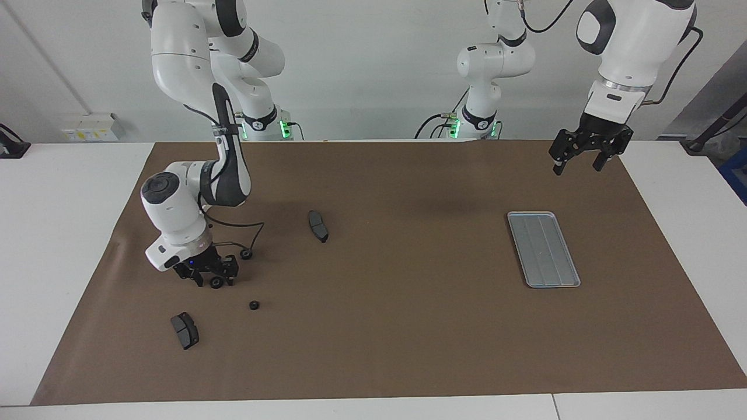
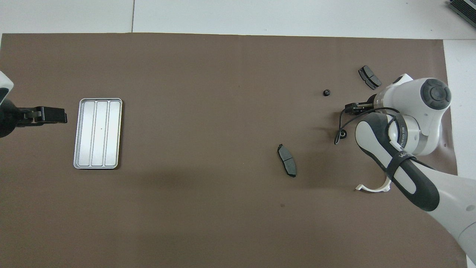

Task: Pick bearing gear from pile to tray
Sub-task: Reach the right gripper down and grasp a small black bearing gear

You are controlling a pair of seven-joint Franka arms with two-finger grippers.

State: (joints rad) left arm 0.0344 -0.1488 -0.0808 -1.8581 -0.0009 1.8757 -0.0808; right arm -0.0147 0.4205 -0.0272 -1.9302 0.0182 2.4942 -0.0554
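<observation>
The pile is scattered at the right arm's end of the brown mat. It holds three small black gears, two dark grey brake pads (image 1: 318,226) (image 1: 185,330) and a white half-ring bracket (image 2: 372,188). My right gripper (image 1: 214,279) is down at the mat, fingers apart on either side of one gear (image 1: 216,283). It also shows in the overhead view (image 2: 351,108), where that gear is hidden. Two other gears (image 1: 246,254) (image 1: 254,304) lie loose close by. The silver tray (image 1: 543,249) (image 2: 97,133) lies empty at the left arm's end. My left gripper (image 1: 579,160) (image 2: 63,115) waits open, raised over the mat beside the tray.
A black cable loops from the right wrist down beside the gear nearest the robots (image 2: 344,134). The brown mat (image 1: 408,326) covers most of the white table. The right arm hides the bracket in the facing view.
</observation>
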